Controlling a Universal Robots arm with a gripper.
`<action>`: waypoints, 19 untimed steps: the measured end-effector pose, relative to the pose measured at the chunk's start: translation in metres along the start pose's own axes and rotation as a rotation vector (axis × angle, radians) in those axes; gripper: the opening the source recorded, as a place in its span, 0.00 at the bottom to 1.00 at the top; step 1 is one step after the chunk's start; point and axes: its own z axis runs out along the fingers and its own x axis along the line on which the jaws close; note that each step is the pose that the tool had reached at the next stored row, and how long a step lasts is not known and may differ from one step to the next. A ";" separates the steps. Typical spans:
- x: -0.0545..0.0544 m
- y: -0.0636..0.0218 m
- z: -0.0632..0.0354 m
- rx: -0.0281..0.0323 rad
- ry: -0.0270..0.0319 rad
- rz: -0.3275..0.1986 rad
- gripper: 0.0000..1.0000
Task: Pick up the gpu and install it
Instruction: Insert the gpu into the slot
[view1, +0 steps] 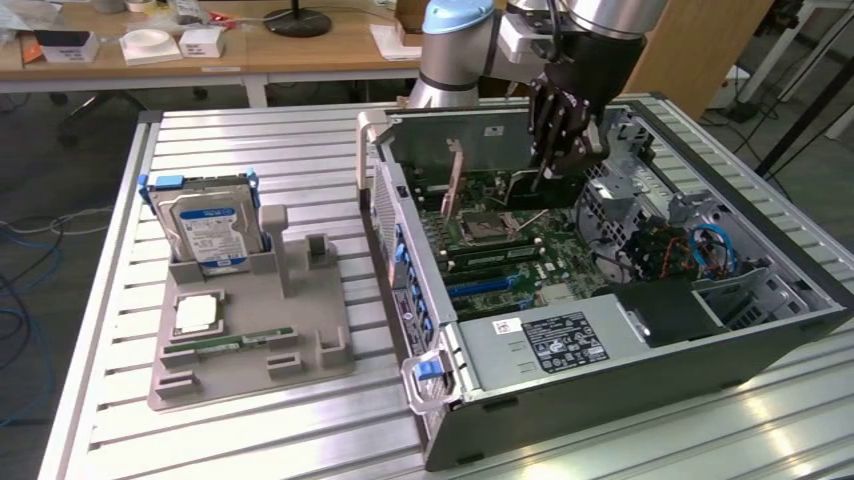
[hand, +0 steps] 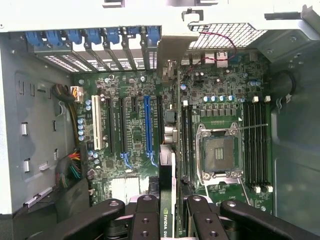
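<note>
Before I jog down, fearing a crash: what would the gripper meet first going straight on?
The gpu that the gripper grips leads and would likely reach the motherboard first, between the blue slot and the socket; depth unclear.

The jaws grip the gpu (hand: 166, 215), seen edge-on between them, with its silver bracket (hand: 172, 47) at the end far from the jaws, by the rear slot covers (hand: 95, 50). Beyond lies the motherboard (hand: 125, 85): a blue slot (hand: 147, 125) on one side of the gpu, the empty CPU socket (hand: 217, 152) on the other.
</note>
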 end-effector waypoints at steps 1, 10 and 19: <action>0.000 0.0000 0.0001 0.0001 -0.0001 0.000 0.26; 0.001 -0.0002 0.0032 0.0001 -0.0003 0.000 0.26; 0.005 -0.0007 0.0094 0.0000 0.0000 0.000 0.26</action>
